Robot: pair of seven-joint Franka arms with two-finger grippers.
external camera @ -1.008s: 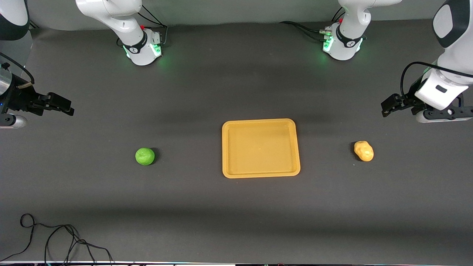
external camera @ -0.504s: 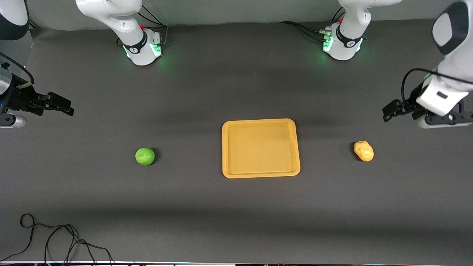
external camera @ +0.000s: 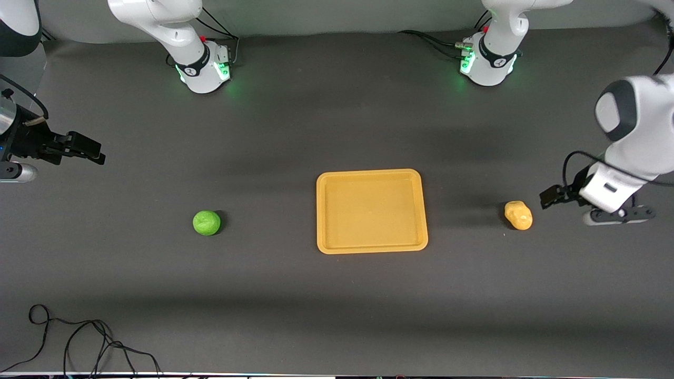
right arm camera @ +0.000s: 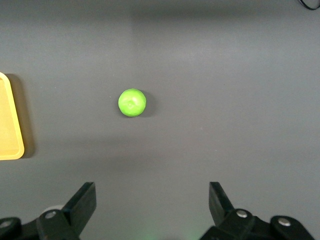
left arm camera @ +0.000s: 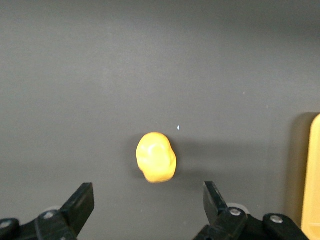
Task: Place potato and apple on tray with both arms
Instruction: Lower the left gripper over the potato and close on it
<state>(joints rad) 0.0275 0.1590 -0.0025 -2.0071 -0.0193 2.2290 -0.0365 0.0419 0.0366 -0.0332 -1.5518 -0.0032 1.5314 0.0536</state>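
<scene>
The orange-yellow tray (external camera: 371,173) lies mid-table with nothing in it. The green apple (external camera: 206,222) sits on the mat toward the right arm's end, and the yellow potato (external camera: 518,215) toward the left arm's end. My left gripper (external camera: 549,197) is open, still well above the table by the potato on the side away from the tray. In the left wrist view the potato (left arm camera: 156,164) lies just ahead of the open left gripper (left arm camera: 148,200). My right gripper (external camera: 95,152) is open and waits high at the table's end. The right wrist view shows the apple (right arm camera: 132,102) well ahead of the right gripper (right arm camera: 152,202).
The arm bases (external camera: 202,66) (external camera: 487,63) stand along the edge farthest from the front camera. A loose black cable (external camera: 79,337) lies at the near corner at the right arm's end. The tray's edge shows in both wrist views (left arm camera: 312,175) (right arm camera: 10,125).
My left arm has swung down and its gripper has come lower toward the potato but is still well above the table. The right arm, apple, potato and tray have not moved.
</scene>
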